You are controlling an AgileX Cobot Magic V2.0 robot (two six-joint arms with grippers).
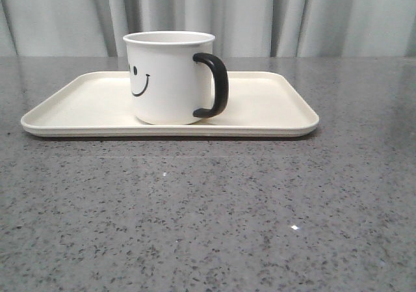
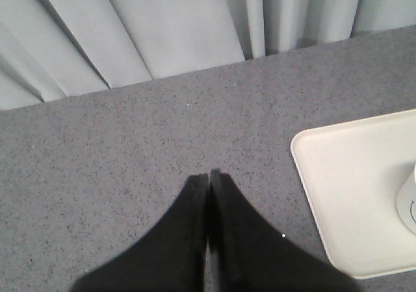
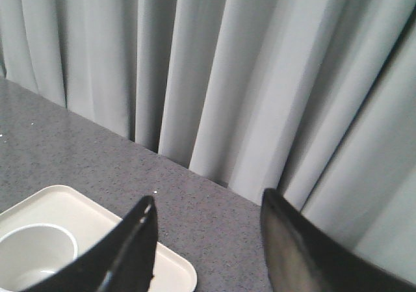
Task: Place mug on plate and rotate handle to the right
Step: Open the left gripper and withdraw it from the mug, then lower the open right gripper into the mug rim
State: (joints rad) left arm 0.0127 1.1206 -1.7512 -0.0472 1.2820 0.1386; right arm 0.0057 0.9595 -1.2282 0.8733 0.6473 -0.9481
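Note:
The white mug (image 1: 168, 77) with a black smiley face stands upright on the cream plate (image 1: 273, 103), at about the plate's middle from left to right. Its black handle (image 1: 216, 85) points to the right. Neither gripper shows in the front view. My left gripper (image 2: 209, 175) is shut and empty above bare table, with a corner of the plate (image 2: 351, 181) and the mug's edge (image 2: 408, 201) off to one side. My right gripper (image 3: 208, 201) is open and empty, raised above the table beside the plate (image 3: 97, 220); the mug's rim (image 3: 39, 240) shows beneath it.
The grey speckled table (image 1: 208, 214) runs to a grey pleated curtain (image 1: 260, 12) at the back. Nothing else stands on the table in these views.

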